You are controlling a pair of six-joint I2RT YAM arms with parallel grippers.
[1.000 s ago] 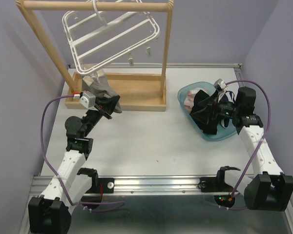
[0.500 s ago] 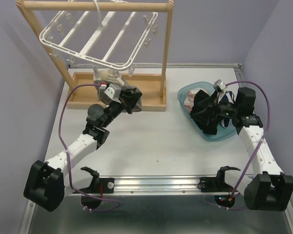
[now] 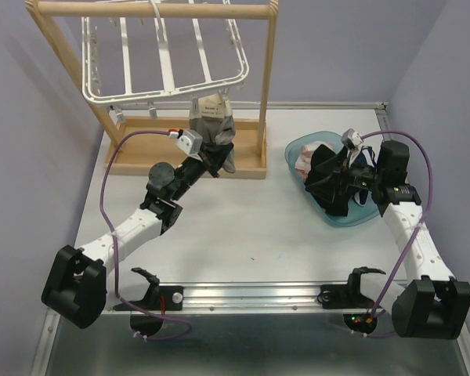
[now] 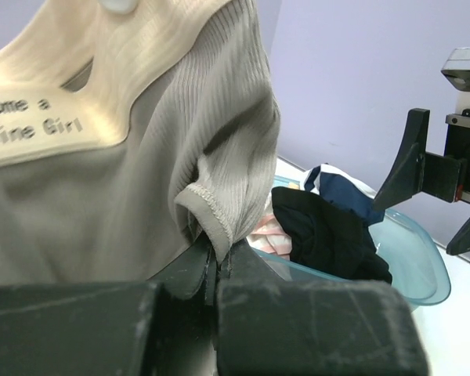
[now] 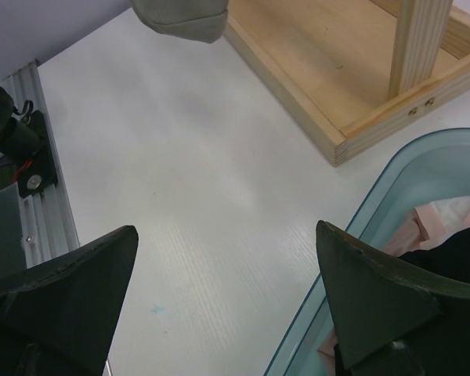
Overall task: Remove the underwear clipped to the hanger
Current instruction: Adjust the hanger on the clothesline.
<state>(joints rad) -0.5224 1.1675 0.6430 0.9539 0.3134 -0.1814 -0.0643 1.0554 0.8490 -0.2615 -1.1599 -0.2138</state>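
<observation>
Toward the far edge of the worktop (image 3: 243, 227), left of its middle: one grey ribbed piece of the underwear (image 3: 214, 125), pinned by its cream waistband to a clip (image 4: 119, 5) on the near rim of the hanger (image 3: 163, 59). Hangs drawn toward the left jaws between the posts of the wooden rail stand (image 3: 266, 78). Looks to be the last piece on the frame, with no other cloth on the clips in the overhead view.

On that piece, the left jaws: together, clamped on a rolled hem at its lower corner, plain in the left wrist view. Over the teal basin (image 3: 359, 216) at the right side of the worktop, the right jaws: wide apart, gripping nothing. More underwear in that basin: black, navy with white, and pink.

Handling, as a judgement: very light and fully soft, with no stiffness at all, so follows any pull and stretches before giving. Ribbed knit, not slippery, easy to keep hold of. Not fragile, yet liable to stretch or snag at the waistband if yanked sideways. Held by one small clip only, so probably slips free under a steady downward pull away from the rim. Better taken by a doubled hem or a bunched fold, as now, than by a single thin layer. Pulls more directly on the clip when gripped nearer the waistband. Worth minding the swing of the hanger, loose on its hook.
</observation>
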